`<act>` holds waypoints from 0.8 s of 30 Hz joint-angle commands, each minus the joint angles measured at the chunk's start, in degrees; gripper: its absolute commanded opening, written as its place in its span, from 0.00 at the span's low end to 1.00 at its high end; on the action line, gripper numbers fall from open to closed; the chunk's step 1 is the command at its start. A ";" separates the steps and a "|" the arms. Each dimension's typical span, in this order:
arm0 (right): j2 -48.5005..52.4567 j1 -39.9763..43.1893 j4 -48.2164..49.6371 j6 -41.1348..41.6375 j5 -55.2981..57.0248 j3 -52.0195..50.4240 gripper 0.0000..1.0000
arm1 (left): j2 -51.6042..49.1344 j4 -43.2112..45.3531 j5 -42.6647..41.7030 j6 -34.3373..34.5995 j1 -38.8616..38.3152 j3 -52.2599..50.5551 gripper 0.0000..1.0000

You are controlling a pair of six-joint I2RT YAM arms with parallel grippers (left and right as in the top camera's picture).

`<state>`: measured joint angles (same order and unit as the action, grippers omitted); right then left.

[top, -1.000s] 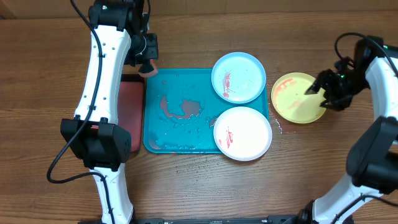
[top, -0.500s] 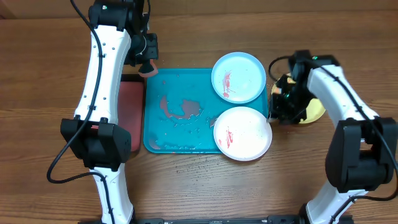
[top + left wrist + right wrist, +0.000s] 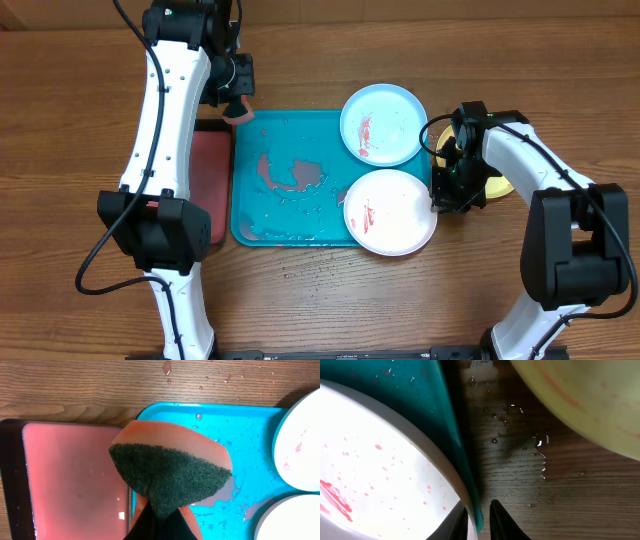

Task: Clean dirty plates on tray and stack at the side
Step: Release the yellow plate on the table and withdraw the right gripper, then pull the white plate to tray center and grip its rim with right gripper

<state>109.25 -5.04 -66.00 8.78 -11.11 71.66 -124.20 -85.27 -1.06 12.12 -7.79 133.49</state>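
Note:
The turquoise tray (image 3: 290, 215) holds red smears and water, plus two plates at its right end. The light blue plate (image 3: 383, 123) and the white plate (image 3: 390, 212) both carry red sauce. On the table right of the tray lies the yellow-green plate (image 3: 497, 183), partly hidden by my right arm. My right gripper (image 3: 443, 203) (image 3: 479, 510) is closing on the white plate's (image 3: 380, 465) right rim, where it overhangs the tray's edge (image 3: 452, 445). My left gripper (image 3: 235, 100) hangs over the tray's far left corner, shut on an orange sponge (image 3: 170, 472) with its green scouring face showing.
A dark red tray (image 3: 207, 165) (image 3: 75, 475) of pink liquid sits against the turquoise tray's left side. Water drops lie on the wood (image 3: 520, 445) between the tray and the yellow-green plate (image 3: 580, 395). Both arm bases stand at the near table edge.
My right arm swung left from the yellow-green plate to the white plate's right rim, and its jaws narrowed onto that rim. The left arm and sponge stayed still.

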 commanded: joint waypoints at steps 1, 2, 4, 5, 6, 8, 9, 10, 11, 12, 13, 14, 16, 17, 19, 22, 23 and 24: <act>-0.02 -0.50 0.33 0.26 1.22 -0.52 0.16 | -0.94 0.09 -0.44 1.18 -0.22 -0.17 0.04; -0.02 -0.63 0.48 0.28 1.20 -0.72 0.16 | -0.94 0.09 -0.42 1.18 -0.22 -0.17 0.04; -0.02 -1.11 1.16 1.38 1.22 -1.64 0.15 | -0.94 0.07 -0.42 1.16 -0.22 -0.17 0.04; -0.02 -1.27 1.33 1.81 1.22 -1.97 0.11 | -0.94 0.07 -0.42 1.16 -0.22 -0.17 0.04; -0.02 -1.36 1.42 1.99 1.20 -2.19 0.07 | -0.94 0.07 -0.39 1.16 -0.22 -0.17 0.04; -0.02 -1.40 1.27 1.99 1.22 -2.23 0.04 | -0.94 0.09 -0.42 1.16 -0.22 -0.17 0.04; -0.02 -1.40 1.25 1.99 1.20 -2.21 0.04 | -0.94 0.09 -0.42 1.16 -0.22 -0.17 0.04; -0.04 -1.40 1.25 1.99 1.14 -2.19 0.04 | -0.94 0.11 -0.42 1.16 -0.22 -0.17 0.04; -0.07 -1.40 1.22 1.99 0.92 -2.14 0.04 | -0.94 0.13 -0.42 1.16 -0.22 -0.17 0.04; -0.17 -1.40 1.18 1.97 0.55 -2.14 0.04 | -0.94 0.13 -0.39 1.16 -0.22 -0.17 0.04; -0.31 -1.40 1.07 1.99 0.33 -2.14 0.04 | -0.94 0.11 -0.42 1.16 -0.22 -0.17 0.04; -0.59 -1.40 0.81 1.97 0.00 -2.08 0.04 | -0.94 0.09 -0.42 1.16 -0.22 -0.17 0.04; -1.20 -1.40 -0.31 1.97 -0.13 -1.55 0.04 | -0.94 0.07 -0.42 1.18 -0.22 -0.17 0.04; -1.62 -1.42 -0.98 1.97 -0.13 -1.11 0.04 | -0.94 0.09 -0.42 1.16 -0.22 -0.17 0.04; -2.73 -1.70 -2.47 1.95 -0.13 0.11 0.04 | -0.94 0.11 -0.42 1.14 -0.22 -0.17 0.04; -4.42 -3.06 -3.50 1.97 -2.64 2.69 0.04 | -0.92 0.04 -0.44 0.48 -0.22 -0.13 0.04; -4.96 -4.35 -3.48 1.97 -5.01 4.33 0.04 | -0.61 -0.28 -0.52 0.57 0.09 0.09 0.04; -5.05 -5.42 -3.37 2.01 -6.10 5.44 0.04 | -0.42 -0.70 -0.79 0.59 0.42 0.52 0.04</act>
<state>107.74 -7.31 -69.78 10.57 -12.69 72.23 -124.20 -85.30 -1.08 12.10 -7.79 133.49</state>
